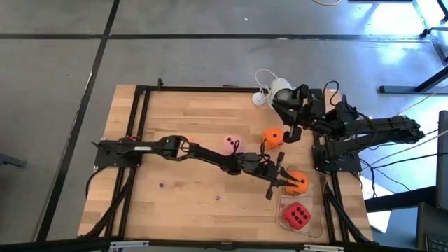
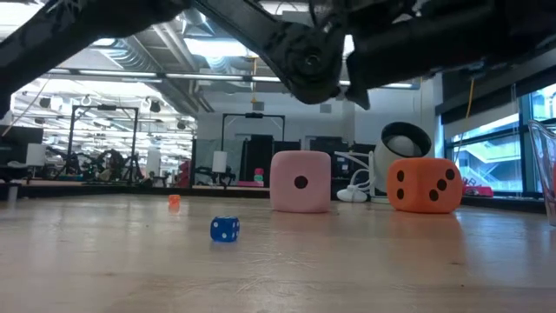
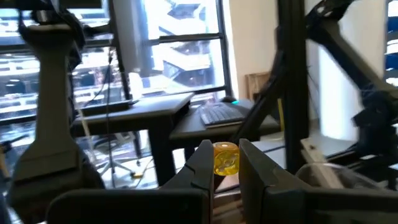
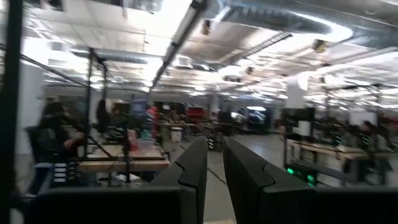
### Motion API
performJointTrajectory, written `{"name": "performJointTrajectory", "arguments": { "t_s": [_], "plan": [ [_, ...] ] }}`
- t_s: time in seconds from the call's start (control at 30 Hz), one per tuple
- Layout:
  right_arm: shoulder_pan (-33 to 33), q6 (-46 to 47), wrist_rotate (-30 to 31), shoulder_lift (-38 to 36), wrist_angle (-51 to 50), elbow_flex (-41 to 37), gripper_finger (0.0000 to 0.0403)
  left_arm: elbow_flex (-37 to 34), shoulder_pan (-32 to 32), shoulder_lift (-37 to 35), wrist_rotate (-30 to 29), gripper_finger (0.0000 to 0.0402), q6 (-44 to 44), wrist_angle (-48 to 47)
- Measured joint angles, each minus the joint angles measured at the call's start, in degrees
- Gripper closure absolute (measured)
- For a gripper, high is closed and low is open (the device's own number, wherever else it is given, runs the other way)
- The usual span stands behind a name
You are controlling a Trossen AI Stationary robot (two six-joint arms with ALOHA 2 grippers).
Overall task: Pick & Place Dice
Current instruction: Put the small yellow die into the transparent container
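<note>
Small blue die (image 2: 224,229): closest to the low camera, lying loose on the table (image 1: 182,119) and well apart from both arms.
Left gripper (image 1: 283,182): I have it reached far across to the right side of the table, fingers pinched on a small yellow die (image 3: 226,158) that sits right at the fingertips.
Right gripper (image 4: 214,146): waiting near the back edge by the white camera (image 1: 280,89), fingers almost together with nothing between them.
Big dice: one orange die (image 1: 299,183) is in the clear container below the left gripper, the red die (image 1: 297,215) lies inside the clear container (image 1: 283,210) nearer the front edge, a second orange die (image 1: 273,137) and the pale pink die (image 1: 231,143) stand mid-table.
Risk, grip: I judge the hold shallow, since the yellow die is caught only at the tips; a jolt could let it twist out and roll away.
Risk, crowding: the orange die below the fingers could get nudged if I reach down into the container.
Risk, release: letting go high over the container might bounce the yellow die off the red one and out.
Height: the left gripper is well above the table.
</note>
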Motion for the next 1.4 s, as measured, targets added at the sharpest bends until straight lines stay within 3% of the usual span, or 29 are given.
{"name": "performJointTrajectory", "arguments": {
  "t_s": [0.2,0.5,1.0,1.4],
  "plan": [
    [0.0,6.0,-8.4,-4.0,0.1,0.0,0.0348,6.9,0.3,3.9,-7.6,0.0373,1.5,-5.9],
    [0.0,12.3,-15.3,-9.8,0.2,0.0,0.0348,13.9,1.2,5.0,-10.4,0.0373,0.9,-20.2],
    [0.0,13.2,-16.9,-10.3,-0.9,0.0,0.0348,15.1,-0.4,5.0,-8.8,0.0368,0.4,-28.4],
    [0.0,13.5,-16.9,-10.3,-2.8,0.0,0.0348,15.1,-0.8,5.0,-9.9,0.0282,-0.9,-33.1]
  ]
}}
